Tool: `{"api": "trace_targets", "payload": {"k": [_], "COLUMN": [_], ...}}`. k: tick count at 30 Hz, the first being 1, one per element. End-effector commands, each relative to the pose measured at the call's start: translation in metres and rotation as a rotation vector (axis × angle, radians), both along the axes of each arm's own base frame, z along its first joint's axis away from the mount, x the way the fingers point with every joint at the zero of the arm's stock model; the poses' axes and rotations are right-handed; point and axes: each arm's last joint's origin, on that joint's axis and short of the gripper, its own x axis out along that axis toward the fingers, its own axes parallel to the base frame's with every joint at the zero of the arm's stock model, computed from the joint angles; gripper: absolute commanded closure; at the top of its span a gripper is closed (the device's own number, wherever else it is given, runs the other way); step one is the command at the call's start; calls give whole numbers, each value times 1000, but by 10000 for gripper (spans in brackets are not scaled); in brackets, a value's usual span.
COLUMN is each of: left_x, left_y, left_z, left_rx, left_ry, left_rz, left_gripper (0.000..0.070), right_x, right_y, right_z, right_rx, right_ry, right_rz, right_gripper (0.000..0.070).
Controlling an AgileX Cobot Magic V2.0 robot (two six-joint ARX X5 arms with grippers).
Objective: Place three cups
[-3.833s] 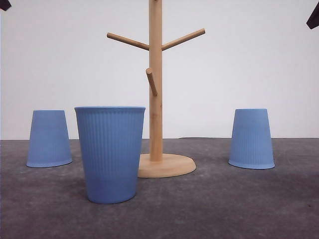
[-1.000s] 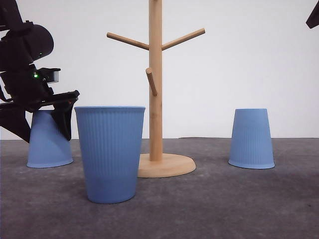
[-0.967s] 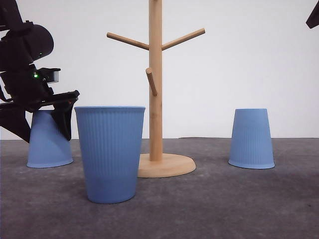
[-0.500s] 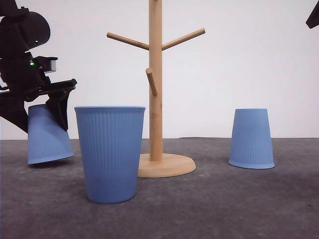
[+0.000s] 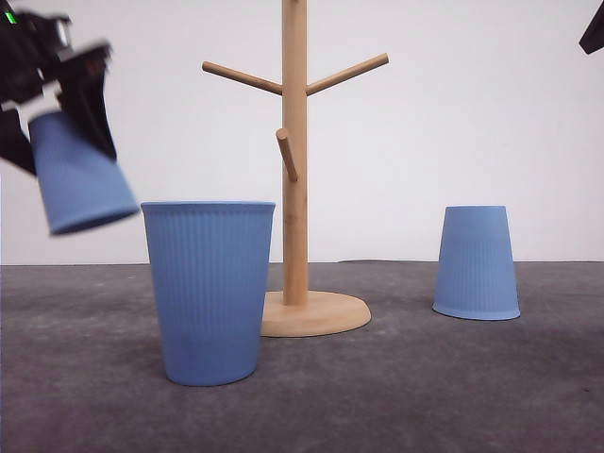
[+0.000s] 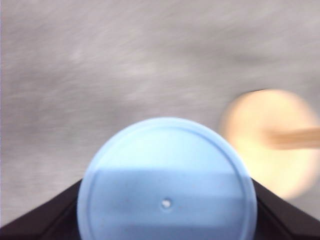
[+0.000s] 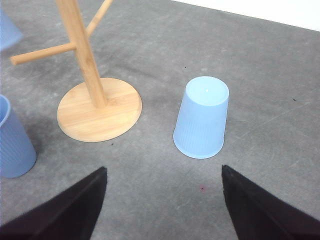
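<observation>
The cups (image 5: 209,291) look like matt light-blue plastic with fine vertical ribbing. The peg stand (image 5: 295,170) is smooth pale wood. The table (image 5: 425,387) is grey and rough-textured.

You have three blue cups to count: one upright (image 5: 209,291) at the front, one upside down (image 5: 477,262) on the right, one (image 5: 79,175) tilted in the air at the left; one wooden peg stand (image 5: 295,170) with three pegs; one grey tabletop (image 5: 425,387).
</observation>
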Motion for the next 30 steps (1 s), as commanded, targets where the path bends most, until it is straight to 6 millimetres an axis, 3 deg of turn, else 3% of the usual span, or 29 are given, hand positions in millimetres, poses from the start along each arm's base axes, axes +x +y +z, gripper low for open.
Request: {"api": "trace_targets", "payload": {"k": [1, 6, 13, 23, 30], "left_x": [-3, -14, -10, -3, 5], "left_y": [2, 10, 13, 12, 2], "left_z": [14, 35, 50, 60, 53], "left_rx": [-93, -330, -603, -696, -702], "left_ry": [-26, -58, -62, -108, -81], "left_rz": [2, -18, -72, -57, -70], "left_gripper": [276, 276, 276, 276, 276], "right_x": [0, 0, 0, 0, 0], "right_y": [1, 1, 1, 1, 1], "right_z": [6, 6, 6, 6, 6], "right_rx": [4, 4, 4, 4, 4], "right_ry": [-21, -21, -21, -22, -22], "right_rz": [7, 7, 7, 7, 7], "right_gripper": [234, 234, 234, 234, 234]}}
